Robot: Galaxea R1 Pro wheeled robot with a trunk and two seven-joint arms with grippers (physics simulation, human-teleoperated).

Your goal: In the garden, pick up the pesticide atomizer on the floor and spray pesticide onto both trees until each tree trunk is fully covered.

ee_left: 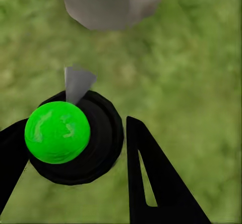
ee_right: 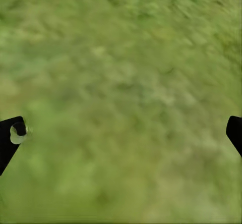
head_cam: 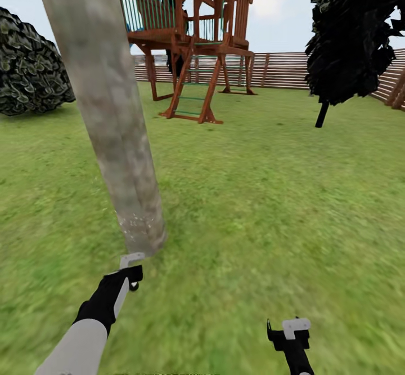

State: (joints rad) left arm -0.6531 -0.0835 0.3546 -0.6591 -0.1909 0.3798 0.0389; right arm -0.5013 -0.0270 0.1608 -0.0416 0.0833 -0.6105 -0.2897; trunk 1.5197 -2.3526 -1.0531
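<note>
While left gripper (ee_left: 75, 153) pinches pesticide atomizer (ee_left: 68, 133) between fingers, grey nozzle aims at tree trunk (head_cam: 112, 121) base just ahead, bottle axis along view; right gripper (ee_right: 121, 133) spread over grass (ee_right: 126, 72).

tree trunk (head_cam: 107, 110) cut off at top edge, dark tree's (head_cam: 349, 37) crown cropped, grass (head_cam: 253, 223) blurred

The grass floor (head_cam: 270, 206) bears the tree trunk (head_cam: 107, 110), a wooden playset (head_cam: 191, 43) and a fence (head_cam: 281, 70)
</note>
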